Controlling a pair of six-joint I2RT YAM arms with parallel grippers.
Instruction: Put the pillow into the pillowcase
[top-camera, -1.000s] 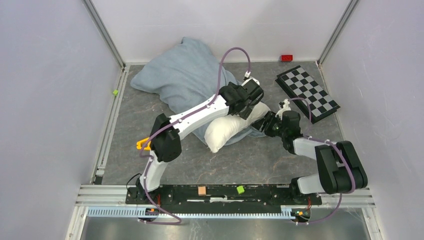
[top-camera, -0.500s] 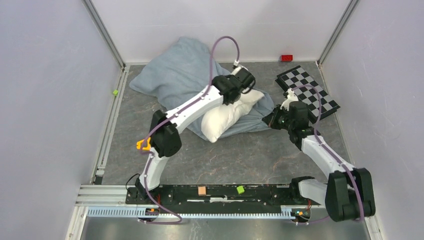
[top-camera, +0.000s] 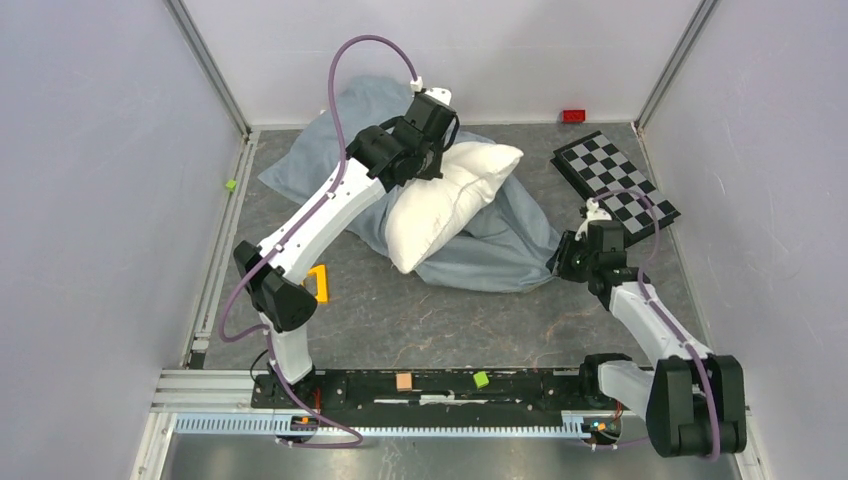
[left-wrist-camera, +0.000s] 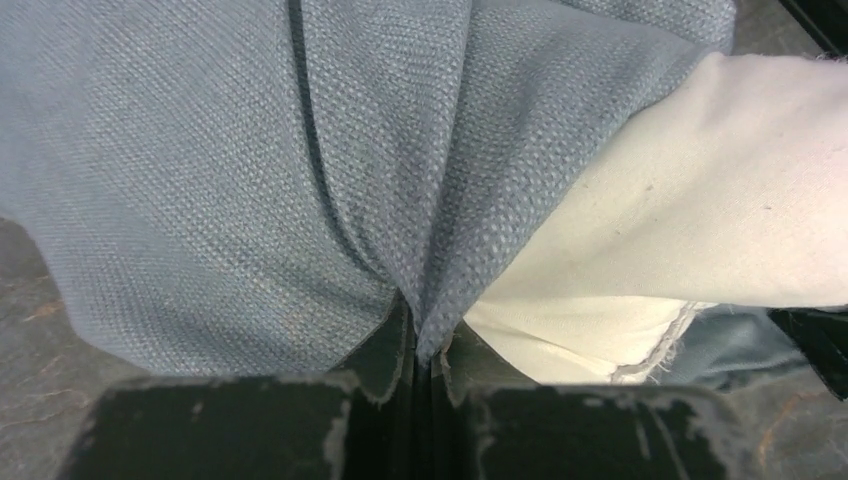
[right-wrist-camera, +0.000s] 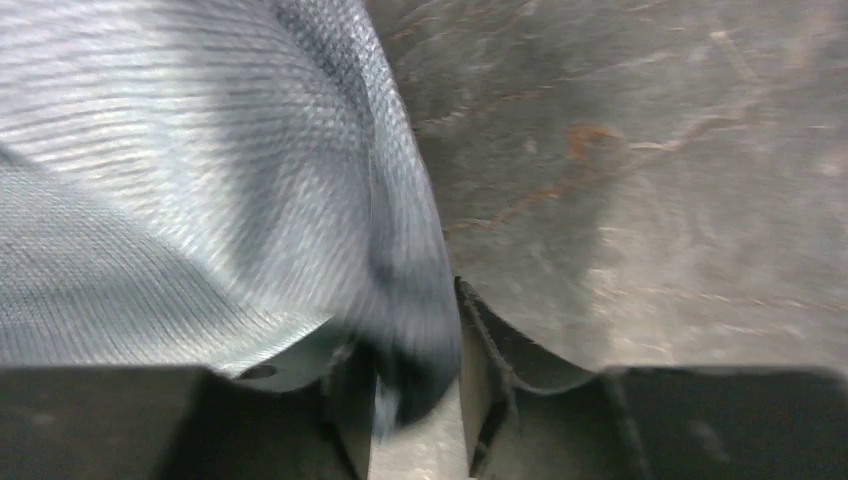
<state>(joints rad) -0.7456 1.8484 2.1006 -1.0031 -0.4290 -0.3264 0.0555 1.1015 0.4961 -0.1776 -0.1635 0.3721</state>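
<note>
The plump white pillow (top-camera: 445, 200) lies tilted on the wrinkled blue-grey pillowcase (top-camera: 500, 250), which spreads across the far middle of the bench.

**Cloth, stone-look top and worn black fingers**

We saw the pillowcase (left-wrist-camera: 200, 170) as a coarse, visibly woven blue-grey cloth, matt and creased. The pillow (left-wrist-camera: 680, 210) was a smoother off-white fabric, finer in weave, with a frayed stitched seam along its near edge. The table (top-camera: 480, 310) had a grey, marbled stone-look surface with rusty veins and a dull sheen. The left gripper's fingers (left-wrist-camera: 370, 400) looked like black plastic, matt, their edges scuffed pale. At the far right, the checkered board (top-camera: 615, 185) appeared smooth, hard and flat.
</note>
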